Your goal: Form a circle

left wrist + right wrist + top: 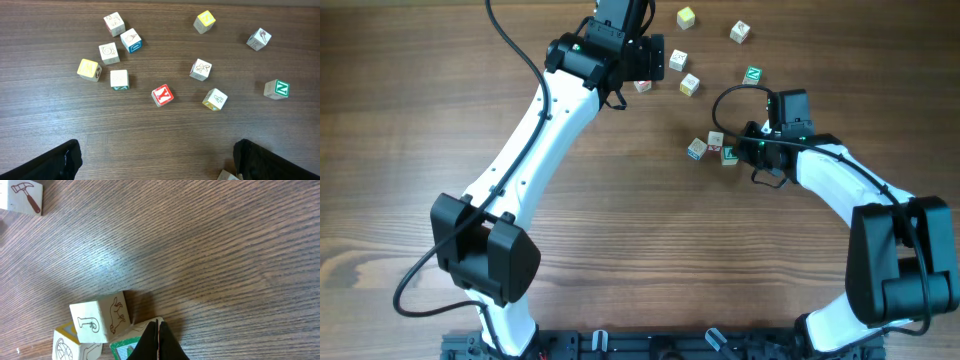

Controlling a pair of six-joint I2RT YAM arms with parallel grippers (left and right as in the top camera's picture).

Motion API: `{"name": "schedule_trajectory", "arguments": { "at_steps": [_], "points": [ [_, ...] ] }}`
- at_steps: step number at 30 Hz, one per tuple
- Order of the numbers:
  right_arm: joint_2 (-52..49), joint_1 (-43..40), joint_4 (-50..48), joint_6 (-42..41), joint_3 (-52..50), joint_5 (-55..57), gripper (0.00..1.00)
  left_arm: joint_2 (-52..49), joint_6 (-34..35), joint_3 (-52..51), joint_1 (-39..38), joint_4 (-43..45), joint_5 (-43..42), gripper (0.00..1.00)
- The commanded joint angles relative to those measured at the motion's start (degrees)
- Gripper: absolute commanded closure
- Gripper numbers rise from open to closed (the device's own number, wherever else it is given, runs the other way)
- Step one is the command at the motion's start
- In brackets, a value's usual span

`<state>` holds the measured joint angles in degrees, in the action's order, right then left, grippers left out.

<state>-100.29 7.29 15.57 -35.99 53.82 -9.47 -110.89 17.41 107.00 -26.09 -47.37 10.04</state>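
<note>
While your left arm (535, 140) stretches across the table (620, 230) to its far side, its gripper (155, 162) hangs spread wide and empty over scattered cubes (162, 95). Your right gripper (158, 331) is pinched fully closed on nothing, tip at a green-faced cube (122, 349) of the circle (716, 141), clustered right of centre.

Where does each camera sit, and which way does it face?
Overhead: fixed above the table, looking straight down; both arms, left gripper and right gripper show.
Left wrist: looks down on scattered cubes and the circle; own open fingers at the bottom corners.
Right wrist: low over the wood; own shut fingertips at bottom by a green-faced cube.
Shared: overhead and left wrist both show the green N cube.
</note>
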Motion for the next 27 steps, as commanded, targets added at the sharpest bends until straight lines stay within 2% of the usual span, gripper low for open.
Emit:
{"name": "schedule_trajectory", "arguments": {
  "at_steps": [1,10,19,27],
  "points": [
    [-0.4,-0.2,-0.3,-0.6,0.9,-1.2,0.96,1.3,-0.5,1.0,0.1,0.1,0.5,0.0],
    [-0.4,-0.2,-0.2,-0.4,0.9,-0.6,0.96,1.3,-0.5,1.0,0.1,0.1,0.5,0.0],
    [-0.4,-0.2,4.0,-2.0,0.9,5.2,0.96,1.3,-0.5,1.0,0.1,0.1,0.5,0.0],
    [-0.4,-0.2,5.3,-1.9,0.9,-1.5,0.96,1.3,-0.5,1.0,0.1,0.1,0.5,0.0]
  ]
}}
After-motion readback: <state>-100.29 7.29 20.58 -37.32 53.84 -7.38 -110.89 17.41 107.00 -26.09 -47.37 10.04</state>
